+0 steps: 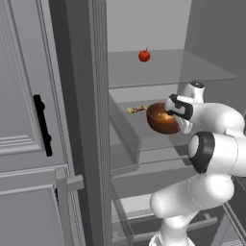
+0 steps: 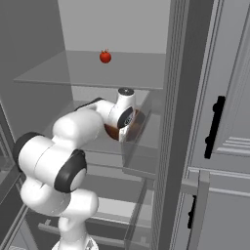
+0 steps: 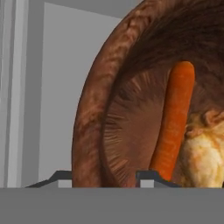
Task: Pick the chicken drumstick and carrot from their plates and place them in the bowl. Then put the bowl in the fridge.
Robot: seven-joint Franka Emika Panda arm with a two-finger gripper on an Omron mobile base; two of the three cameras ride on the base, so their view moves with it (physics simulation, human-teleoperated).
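Landmark: the fridge [image 1: 86, 120], tall, matte grey, beside a closed panelled cabinet door [image 1: 24, 120] with a straight black bar handle [image 1: 42, 125].

The bowl [image 1: 161, 118] sits inside the fridge cavity, at the level of the middle clear glass shelf [image 1: 144, 139]. It is deep, round and glossy, coppery brown, with a streaked, radially brushed inner wall in the hand view. The gripper [image 3: 103, 177] is clamped on the bowl's rim: one finger tip outside the wall, the other inside.

In the bowl lie the carrot [image 3: 174, 120], a smooth, slim, orange stick with a rounded end, and the chicken drumstick [image 3: 204, 148], lumpy, pale gold and mottled. The two are touching.

On the upper glass shelf [image 1: 192, 67] of the fridge, above the bowl, rests a small round red fruit [image 1: 144, 55] with a stem. On the middle shelf, just beside the bowl toward the door, lies a small flat yellow-brown item [image 1: 137, 109]; I cannot tell what it is.
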